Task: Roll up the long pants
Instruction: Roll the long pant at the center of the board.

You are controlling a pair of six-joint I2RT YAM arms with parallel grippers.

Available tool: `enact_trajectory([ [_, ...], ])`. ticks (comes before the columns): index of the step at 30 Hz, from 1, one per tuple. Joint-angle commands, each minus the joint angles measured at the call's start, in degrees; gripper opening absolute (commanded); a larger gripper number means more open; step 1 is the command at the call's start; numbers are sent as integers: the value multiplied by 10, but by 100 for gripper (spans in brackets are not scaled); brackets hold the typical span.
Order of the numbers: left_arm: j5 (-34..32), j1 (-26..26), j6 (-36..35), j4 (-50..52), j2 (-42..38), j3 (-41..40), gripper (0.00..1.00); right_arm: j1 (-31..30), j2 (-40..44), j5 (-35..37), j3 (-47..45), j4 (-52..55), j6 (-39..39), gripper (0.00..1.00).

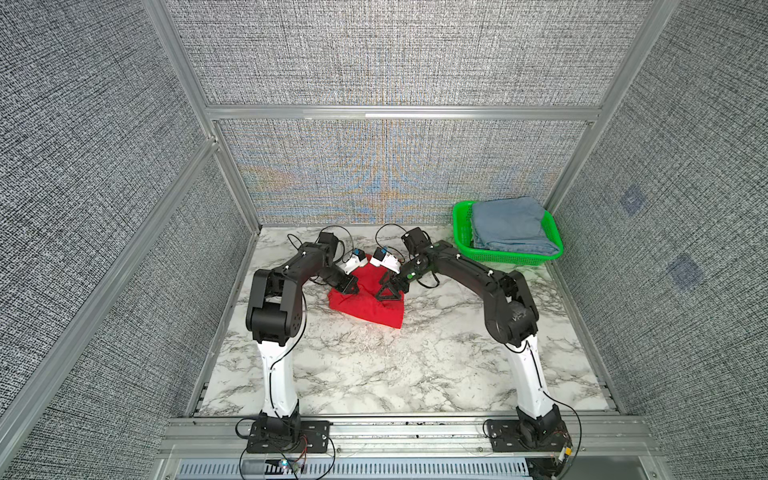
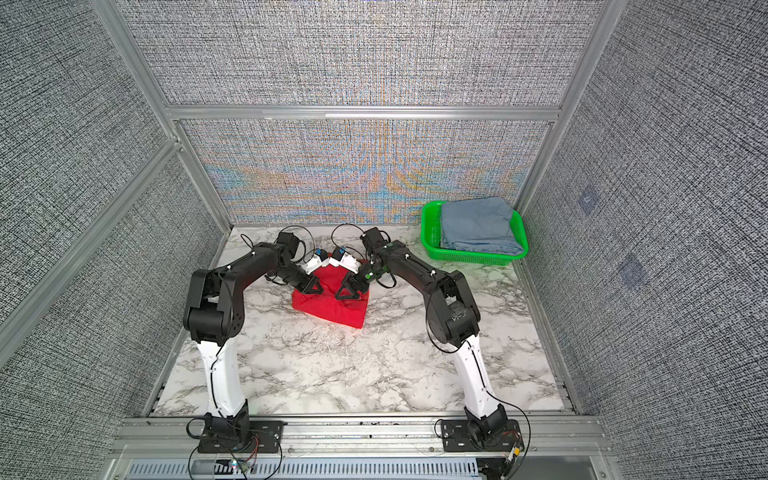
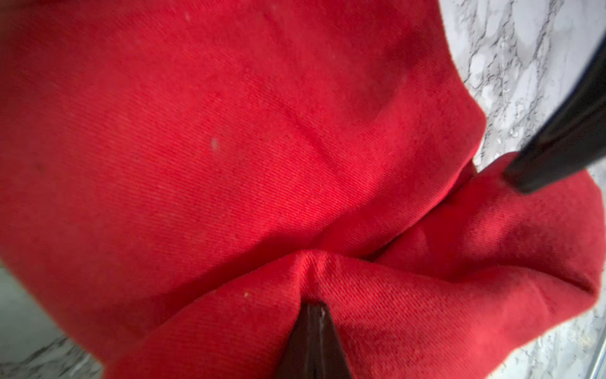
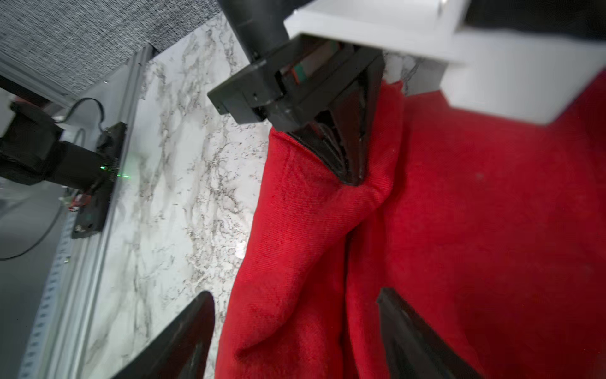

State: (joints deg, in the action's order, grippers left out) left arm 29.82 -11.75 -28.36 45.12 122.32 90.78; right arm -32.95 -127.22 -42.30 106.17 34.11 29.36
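Note:
The long pants (image 1: 368,307) (image 2: 332,309) lie as a compact bright red bundle toward the back of the marble table, in both top views. My left gripper (image 1: 347,289) (image 2: 311,287) is at the bundle's left far part. Its jaws (image 3: 313,306) are shut on a puckered fold of the red cloth (image 3: 229,147); the right wrist view shows that pinch (image 4: 352,178) too. My right gripper (image 1: 388,293) (image 2: 348,293) (image 4: 294,295) stands open above a raised fold of the pants (image 4: 459,229), holding nothing. Its fingers (image 3: 541,164) hover clear of the cloth.
A green basket (image 1: 465,243) (image 2: 430,243) stands at the back right corner with a folded blue denim garment (image 1: 509,226) (image 2: 478,226) in it. Grey panel walls on aluminium posts close in the table on three sides. Both arm bases sit at the front rail.

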Motion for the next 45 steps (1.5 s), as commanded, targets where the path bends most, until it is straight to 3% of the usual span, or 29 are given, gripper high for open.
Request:
enact_trajectory([
  [1, -89, 0, 10, 41, 23, 19, 2, -20, 41, 129, -19, -77, 19, 80],
  [9, -89, -5, 46, 83, 61, 85, 2, -91, 89, 377, -99, -146, 73, 79],
  [19, -103, -5, 76, 105, 77, 106, 2, -180, 116, 480, -161, -168, 90, 77],
  [31, -101, -5, 90, 128, 100, 133, 2, -216, 120, 520, -237, -203, 96, 76],
  [45, -106, -5, 83, 130, 100, 132, 2, -216, 59, 527, -210, -221, 105, 72],
])
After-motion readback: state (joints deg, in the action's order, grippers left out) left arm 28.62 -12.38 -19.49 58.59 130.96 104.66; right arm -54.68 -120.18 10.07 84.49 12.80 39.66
